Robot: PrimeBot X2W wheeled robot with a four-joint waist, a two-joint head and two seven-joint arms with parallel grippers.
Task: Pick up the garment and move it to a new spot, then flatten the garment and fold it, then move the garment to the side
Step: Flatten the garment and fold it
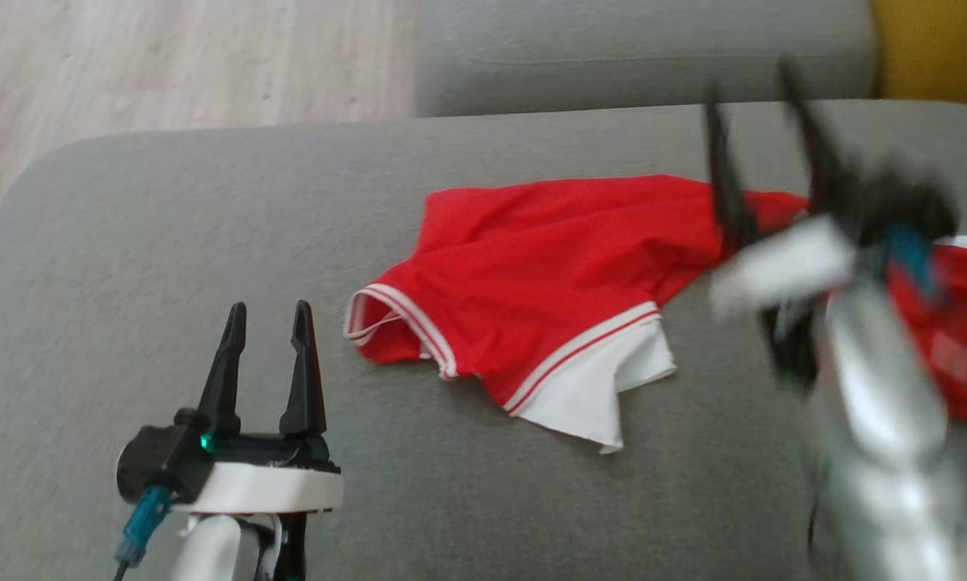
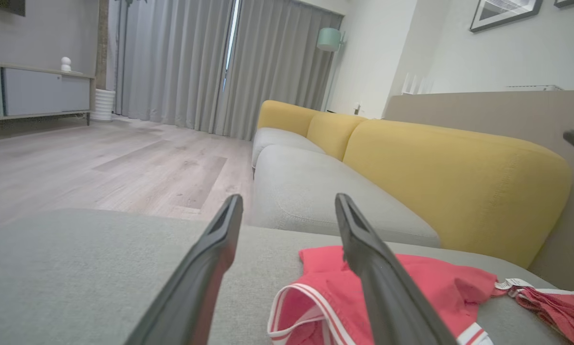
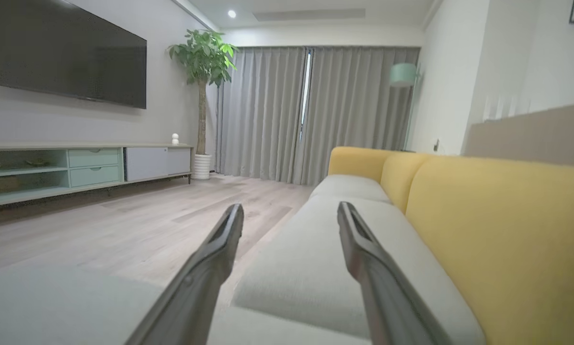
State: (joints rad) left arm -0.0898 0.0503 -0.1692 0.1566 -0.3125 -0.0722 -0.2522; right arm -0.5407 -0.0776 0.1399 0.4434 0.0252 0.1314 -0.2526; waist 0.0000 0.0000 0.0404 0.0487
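Head view shows the garment [image 1: 548,266]; right wrist, television [image 3: 71,52].

Two dark fingers [image 3: 205,278] wide apart above grey sofa seat [image 3: 306,268] (yellow backrest [image 3: 507,230] beside)

Black left hand [image 1: 270,311], white wrist [image 1: 257,488], teal cable [image 1: 140,524]

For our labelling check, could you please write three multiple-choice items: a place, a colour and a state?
1. Where does the garment lie? A) on the grey cushion B) on the wood floor C) on the yellow backrest
2. What is its main colour? A) blue B) red C) green
3. How do the left gripper's fingers stand? A) shut on cloth B) apart, empty C) shut, empty
Answers: 1 A, the cushion lies beneath it; 2 B, its cloth is red; 3 B, a gap shows between them.
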